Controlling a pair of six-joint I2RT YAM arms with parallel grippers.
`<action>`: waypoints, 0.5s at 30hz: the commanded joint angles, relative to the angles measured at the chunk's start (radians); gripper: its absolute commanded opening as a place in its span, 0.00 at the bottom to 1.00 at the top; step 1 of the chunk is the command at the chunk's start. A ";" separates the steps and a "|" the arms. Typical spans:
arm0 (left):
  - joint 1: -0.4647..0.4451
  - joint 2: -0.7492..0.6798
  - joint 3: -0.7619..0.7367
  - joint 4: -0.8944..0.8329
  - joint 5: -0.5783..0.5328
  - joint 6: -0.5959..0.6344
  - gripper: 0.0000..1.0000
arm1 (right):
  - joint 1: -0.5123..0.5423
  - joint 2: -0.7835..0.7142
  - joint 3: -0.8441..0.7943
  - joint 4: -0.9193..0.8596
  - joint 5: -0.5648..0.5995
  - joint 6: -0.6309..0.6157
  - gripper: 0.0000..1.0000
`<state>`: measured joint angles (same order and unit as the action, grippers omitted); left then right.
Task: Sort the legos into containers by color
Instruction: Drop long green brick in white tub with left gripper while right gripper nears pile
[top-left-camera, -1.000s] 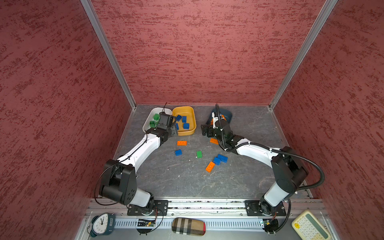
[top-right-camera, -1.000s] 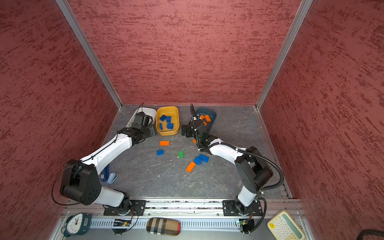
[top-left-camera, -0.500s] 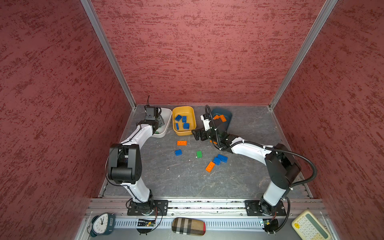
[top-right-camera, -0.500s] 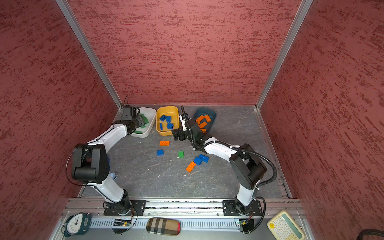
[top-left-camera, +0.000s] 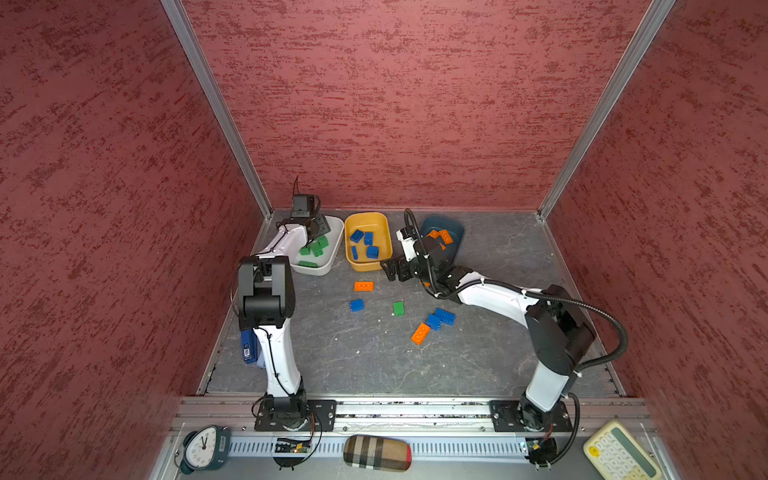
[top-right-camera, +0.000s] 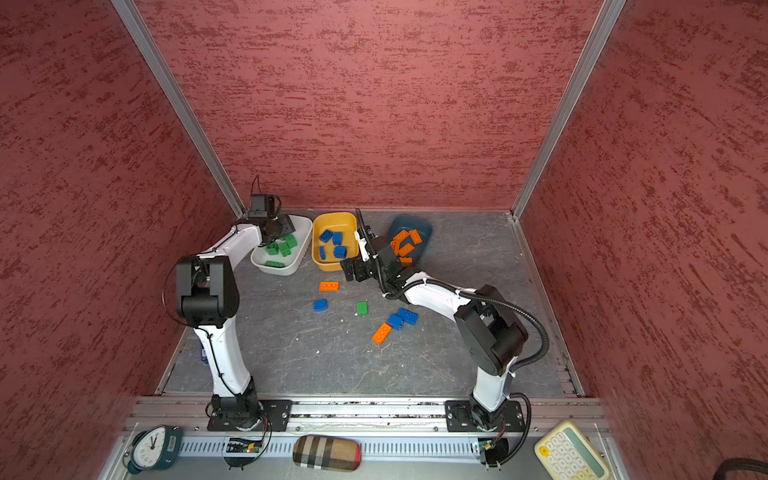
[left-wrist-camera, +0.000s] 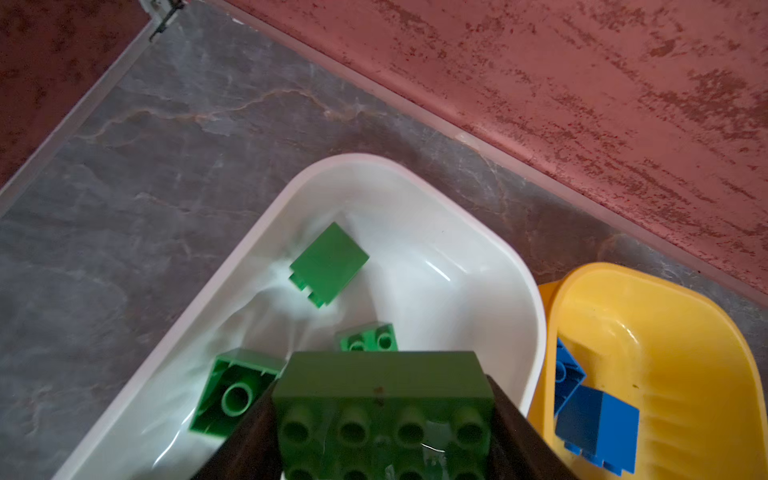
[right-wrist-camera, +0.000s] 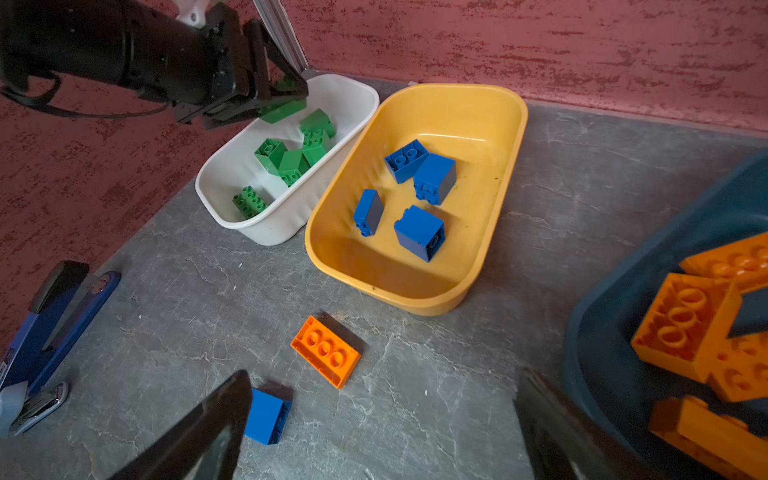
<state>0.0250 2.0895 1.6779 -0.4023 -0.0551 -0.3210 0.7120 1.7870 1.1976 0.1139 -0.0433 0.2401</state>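
my left gripper (right-wrist-camera: 286, 97) clamps an oblong green plastic brick (left-wrist-camera: 380, 386), the shallow white plastic tub (left-wrist-camera: 415, 174) beneath holding matching greens; my right gripper (right-wrist-camera: 380, 432) stands apart, empty.

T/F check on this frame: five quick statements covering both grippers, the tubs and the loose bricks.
1. The left gripper holds a green brick over the white tub. True.
2. The right gripper is shut on an orange brick. False: it is open and empty.
3. The yellow tub holds only blue bricks. True.
4. No green brick is left outside the tubs. False: a loose green brick lies on the table.
5. The teal tub holds blue bricks. False: it holds orange bricks.
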 joint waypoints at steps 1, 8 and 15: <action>-0.005 0.051 0.085 -0.078 0.071 -0.018 0.61 | 0.006 0.003 0.020 -0.019 0.023 -0.020 0.99; -0.028 0.073 0.138 -0.125 0.060 -0.095 0.66 | 0.007 -0.009 -0.007 -0.007 0.033 -0.011 0.99; -0.033 0.086 0.169 -0.136 0.161 -0.077 0.77 | 0.020 0.010 -0.010 0.005 -0.086 -0.165 0.99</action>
<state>-0.0059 2.1490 1.8248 -0.5121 0.0650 -0.3923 0.7143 1.7870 1.1969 0.1055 -0.0589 0.1844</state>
